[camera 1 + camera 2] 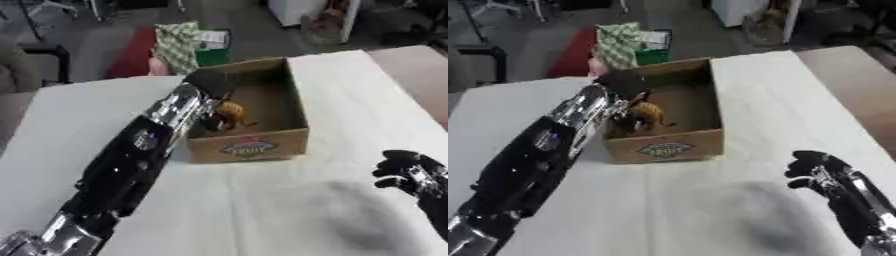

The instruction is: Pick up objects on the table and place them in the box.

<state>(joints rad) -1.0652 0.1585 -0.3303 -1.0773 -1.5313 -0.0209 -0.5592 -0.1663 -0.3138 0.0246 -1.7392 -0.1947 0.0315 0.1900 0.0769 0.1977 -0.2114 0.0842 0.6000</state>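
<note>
My left robot hand (pixel 208 82) is inside the brown cardboard box (pixel 284 100) at the table's far edge, above a small orange-brown toy (pixel 229 114); I cannot tell its fingers. Next, lift out. My right robot hand (pixel 815 170) waits curled, empty.

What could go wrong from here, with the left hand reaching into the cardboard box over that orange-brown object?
The left hand is down inside the box, close to its left wall; pulling back could catch the wall and drag or tip the box. The orange-brown object sits right beside the hand, so it may snag and come out with it. Whether the hand has let go cannot be told. The right hand hovers curled, well clear.
</note>
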